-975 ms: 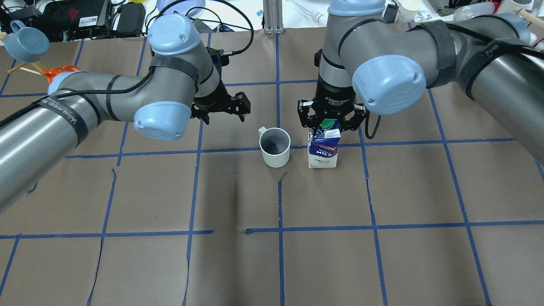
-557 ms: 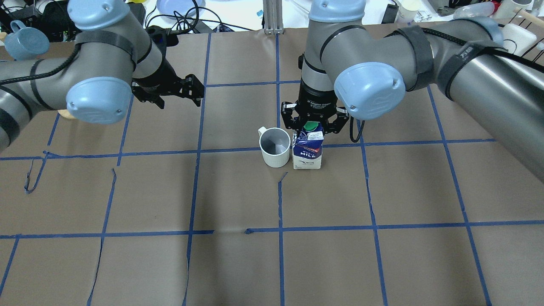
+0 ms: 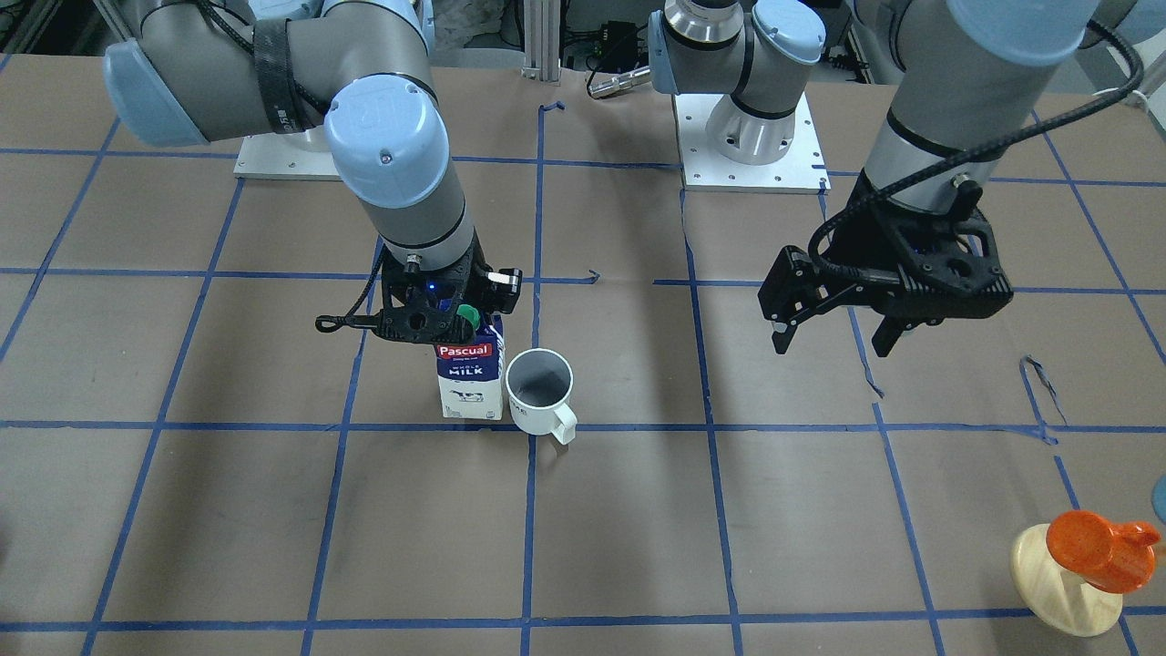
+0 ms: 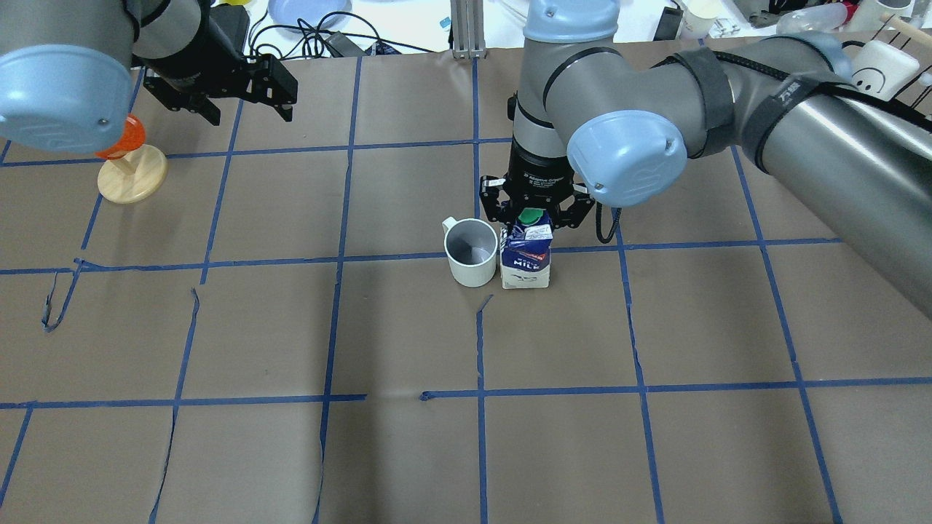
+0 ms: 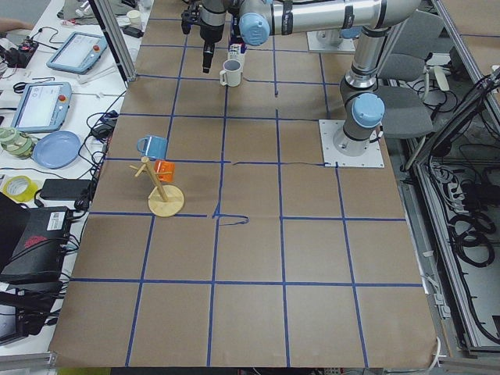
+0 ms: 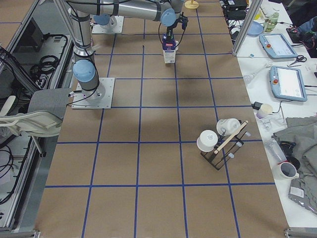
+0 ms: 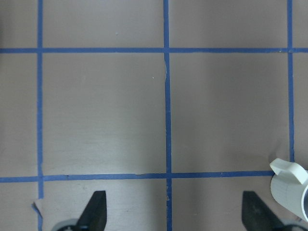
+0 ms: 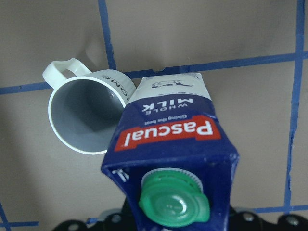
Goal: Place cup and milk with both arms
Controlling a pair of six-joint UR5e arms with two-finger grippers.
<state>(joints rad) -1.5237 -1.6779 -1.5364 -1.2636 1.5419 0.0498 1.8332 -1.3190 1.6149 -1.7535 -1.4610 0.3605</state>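
Far left of the overhead view: an orange cup on a wooden stand (image 4: pixel 132 183), no part of this job. Just right of it, the left gripper (image 4: pixel 249 110) hangs over the far-left part of the table (image 4: pixel 408 451). Its jaws are spread wide with nothing between them, and its wrist view shows only bare paper and blue tape between the fingertips. Centre of table: the cup (image 4: pixel 472 252) is upright, free of any grip, handle toward the far side, well apart from the left gripper. Tight against its right flank, possibly touching, the milk (image 4: pixel 526 263) stands on its base, green cap up. The right gripper (image 4: pixel 535 215) points straight down over it, jaws closed in on the carton's top by the cap and seemingly gripping; the pads themselves are hidden. Judgement: cup placed, milk set down, release is the step in hand. The next move calls for opening the jaws fully, then a straight vertical lift with no sideways drift. The carton is tall and narrow, and a snag would tip it onto the cup.
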